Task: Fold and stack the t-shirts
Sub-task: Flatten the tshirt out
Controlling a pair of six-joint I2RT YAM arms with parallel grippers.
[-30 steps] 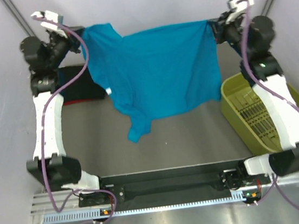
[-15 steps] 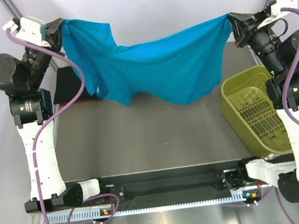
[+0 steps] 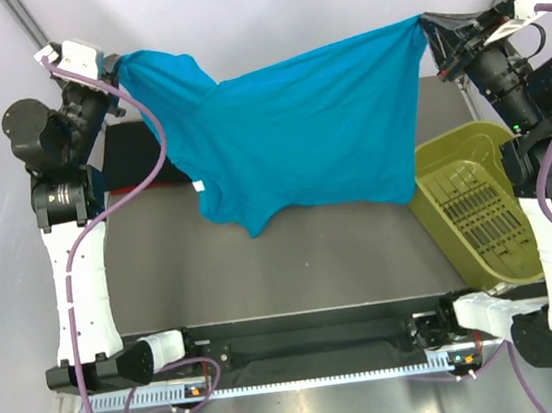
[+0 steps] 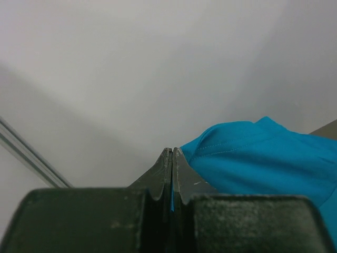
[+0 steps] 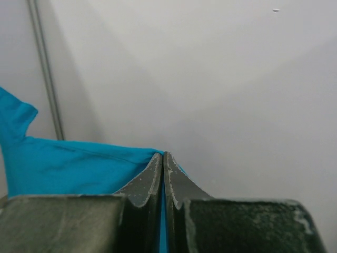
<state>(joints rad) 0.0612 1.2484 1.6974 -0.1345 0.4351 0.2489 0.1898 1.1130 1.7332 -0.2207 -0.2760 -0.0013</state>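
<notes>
Across the upper half of the overhead frame, a teal-blue t-shirt (image 3: 297, 133) hangs spread in the air between two raised arms. The left gripper (image 3: 116, 70) pinches one corner at upper left and the right gripper (image 3: 431, 31) pinches the opposite corner at upper right, both clamped tight on the cloth. The shirt's lower edge sags toward mid-frame over the grey table (image 3: 313, 262), with a small white neck label (image 3: 200, 185) at its left edge. A black t-shirt (image 3: 129, 159) lies flat at left, with a red t-shirt (image 3: 143, 188) showing as a sliver beneath it. A yellow-green plastic bin (image 3: 468, 208) sits at right.

From the left wrist, the left gripper (image 4: 172, 153) shows its jaws pressed together on a thin line of teal. The t-shirt (image 4: 263, 153) bunches at lower right.

From the right wrist, the right gripper (image 5: 162, 155) is likewise closed on teal cloth, and the t-shirt (image 5: 68, 168) stretches away to lower left.
</notes>
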